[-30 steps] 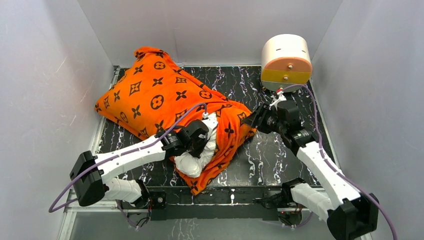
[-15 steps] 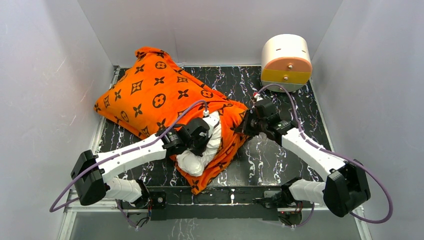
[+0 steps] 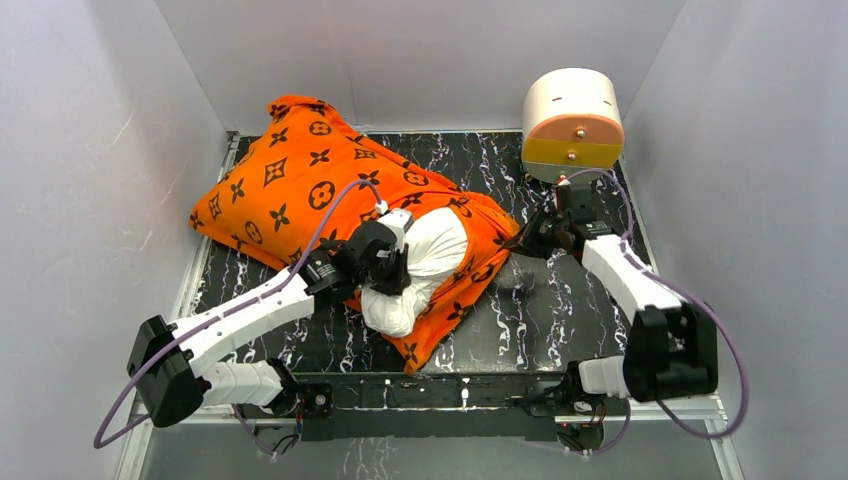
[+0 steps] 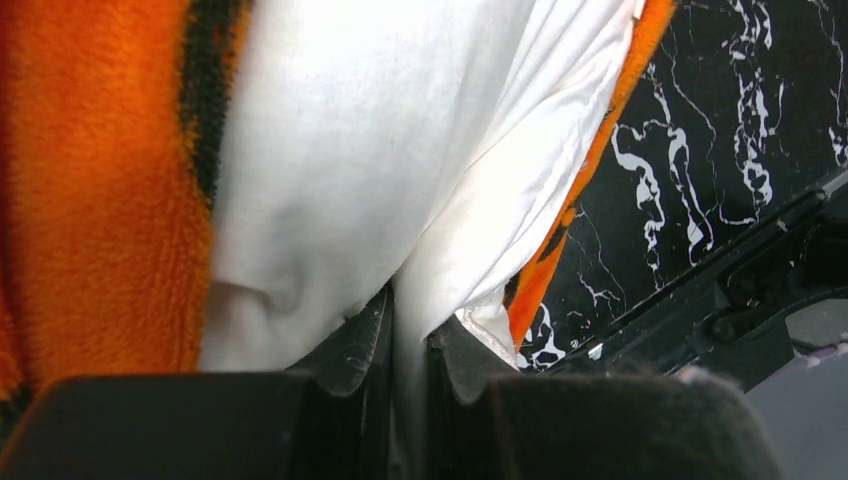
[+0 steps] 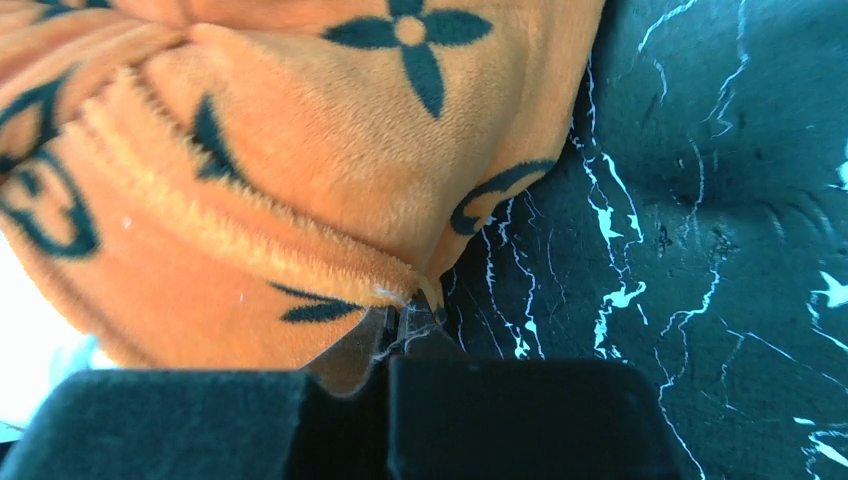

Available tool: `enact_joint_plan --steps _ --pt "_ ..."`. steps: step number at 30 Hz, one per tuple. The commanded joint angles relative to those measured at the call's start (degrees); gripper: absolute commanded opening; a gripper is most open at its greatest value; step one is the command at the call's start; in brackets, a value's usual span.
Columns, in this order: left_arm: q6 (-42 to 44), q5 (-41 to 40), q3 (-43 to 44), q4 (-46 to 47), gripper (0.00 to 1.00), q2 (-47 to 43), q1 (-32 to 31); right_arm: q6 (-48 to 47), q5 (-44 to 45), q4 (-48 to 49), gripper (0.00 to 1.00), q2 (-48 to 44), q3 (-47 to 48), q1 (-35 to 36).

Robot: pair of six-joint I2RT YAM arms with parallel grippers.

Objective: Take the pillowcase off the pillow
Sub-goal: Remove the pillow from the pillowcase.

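Note:
The orange pillowcase (image 3: 300,190), printed with dark motifs, lies across the left and middle of the table. The white pillow (image 3: 435,250) bulges out of its open near end. My left gripper (image 3: 392,272) is shut on a fold of the pillow's white fabric; in the left wrist view the left gripper (image 4: 410,335) pinches the pillow (image 4: 340,150) with the pillowcase (image 4: 100,200) to the left. My right gripper (image 3: 522,240) is shut on the pillowcase's right edge. In the right wrist view the right gripper (image 5: 403,325) grips the plush hem of the pillowcase (image 5: 300,150).
A round white drawer box (image 3: 572,120) with a yellow and orange front stands at the back right, close behind my right arm. Grey walls enclose the black marbled tabletop (image 3: 560,310). A black rail (image 3: 450,388) runs along the near edge.
My right gripper shut on the pillowcase edge and drew it to the right. The left gripper shifted up with the pillow. More white pillow now shows.

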Motion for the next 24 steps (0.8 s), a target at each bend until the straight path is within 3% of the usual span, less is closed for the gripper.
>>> enact_joint_plan --steps 1,4,5,10,12,15,20,24 --pt "2.48 -2.22 -2.52 -9.99 0.0 -2.09 2.07 -4.97 1.1 3.51 0.0 8.01 1.55 -4.55" --pt "3.85 1.5 -2.75 -7.27 0.0 -3.09 2.1 -6.13 -1.33 3.47 0.0 7.77 0.57 -4.59" --pt "4.0 2.32 -2.69 -6.47 0.0 -3.34 2.08 -6.72 -2.21 3.46 0.05 6.42 0.35 -4.53" --pt "4.95 5.6 -1.65 -3.65 0.0 -2.75 2.1 -8.75 -7.16 1.39 0.46 -3.39 1.69 -4.31" --pt "5.05 6.05 -1.09 -3.34 0.0 -2.04 2.07 -9.18 -10.19 1.28 0.55 -7.33 1.85 -3.83" --pt "5.16 6.08 -0.46 -3.0 0.0 -1.22 2.08 -8.87 -15.77 1.28 0.6 -9.77 2.83 -0.76" --pt "5.04 7.97 -0.04 -2.7 0.0 -0.79 2.08 -6.97 -1.63 1.47 0.64 -9.47 3.79 14.39" --pt "4.91 8.23 0.04 -3.0 0.0 -1.15 2.06 -4.97 2.53 2.59 0.64 -4.29 4.39 19.16"
